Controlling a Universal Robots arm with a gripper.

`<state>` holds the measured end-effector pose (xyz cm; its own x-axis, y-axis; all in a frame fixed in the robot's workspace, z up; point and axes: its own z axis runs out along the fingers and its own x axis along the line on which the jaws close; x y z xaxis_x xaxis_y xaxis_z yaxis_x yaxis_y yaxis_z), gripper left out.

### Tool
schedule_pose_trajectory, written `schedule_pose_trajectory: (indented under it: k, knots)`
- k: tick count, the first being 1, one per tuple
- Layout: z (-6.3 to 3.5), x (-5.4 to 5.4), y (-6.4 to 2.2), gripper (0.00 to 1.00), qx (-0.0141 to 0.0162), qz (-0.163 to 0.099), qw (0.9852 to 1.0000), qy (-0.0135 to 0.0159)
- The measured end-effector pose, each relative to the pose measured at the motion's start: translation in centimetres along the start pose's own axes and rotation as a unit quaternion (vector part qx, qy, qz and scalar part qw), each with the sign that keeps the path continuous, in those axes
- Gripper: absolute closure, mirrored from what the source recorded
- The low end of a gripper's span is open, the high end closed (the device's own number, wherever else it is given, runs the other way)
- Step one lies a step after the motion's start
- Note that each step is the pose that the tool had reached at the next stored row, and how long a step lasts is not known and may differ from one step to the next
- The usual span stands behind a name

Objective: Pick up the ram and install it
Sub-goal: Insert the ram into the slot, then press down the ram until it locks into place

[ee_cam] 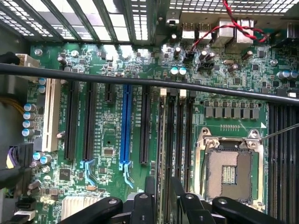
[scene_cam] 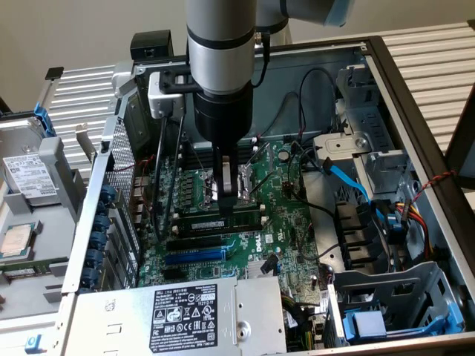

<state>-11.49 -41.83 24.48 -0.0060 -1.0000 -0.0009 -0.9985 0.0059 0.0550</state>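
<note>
The ram [scene_cam: 215, 222] is a green stick with a white label. It stands on edge in the memory slot nearest the blue expansion slot, level with the board. In the wrist view I see it edge-on as a thin pale strip [ee_cam: 162, 140] along the slot. My gripper [scene_cam: 231, 197] hangs straight down over the stick's middle, its tips just above the top edge. In the wrist view the gripper [ee_cam: 162, 184] has one dark finger [ee_cam: 149, 189] on each side of the strip. The fingers stand apart with a small gap to the ram on both sides.
The open CPU socket [ee_cam: 229, 168] lies beside the memory slots, and a blue expansion slot [ee_cam: 125, 126] runs parallel on the other side. A black cable [ee_cam: 140, 80] crosses over the board. The power supply [scene_cam: 185, 315] sits in front, with drive cages [scene_cam: 393, 297] and loose cables [scene_cam: 349, 182] at the exterior view's right.
</note>
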Motion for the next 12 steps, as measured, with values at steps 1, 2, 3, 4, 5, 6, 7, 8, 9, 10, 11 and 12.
schedule_pose_trajectory:
  k: [1,2,3,4,5,6,7,8,9,10,11,12]
  knots:
    - [-0.16,0.00,0.09,0.72,0.0000,0.000,1.0000,-0.0001]
    - [-0.29,0.00,0.16,0.72,0.0000,0.000,1.0000,-0.0001]
    - [-0.32,0.00,0.20,0.72,0.0001,0.000,1.0000,-0.0001]
    - [-0.32,0.00,0.21,0.72,0.0001,0.000,1.0000,-0.0001]
    - [-0.32,0.00,0.21,0.72,0.0001,0.000,1.0000,-0.0001]
    - [-0.32,0.00,0.21,0.72,0.0001,0.000,1.0000,-0.0001]
    - [-0.32,0.00,0.21,0.72,0.0001,0.000,1.0000,-0.0001]
    - [-0.32,0.00,0.21,0.72,0.0001,0.000,1.0000,-0.0001]
    - [-0.32,0.00,0.21,0.72,0.0001,0.000,1.0000,-0.0001]
    - [-0.32,0.00,0.21,0.72,0.0001,0.000,1.0000,-0.0001]
    - [-0.32,0.00,0.21,0.72,0.0001,0.000,1.0000,0.0000]
    - [-0.32,0.00,0.21,0.72,0.0001,0.000,1.0000,-0.0001]
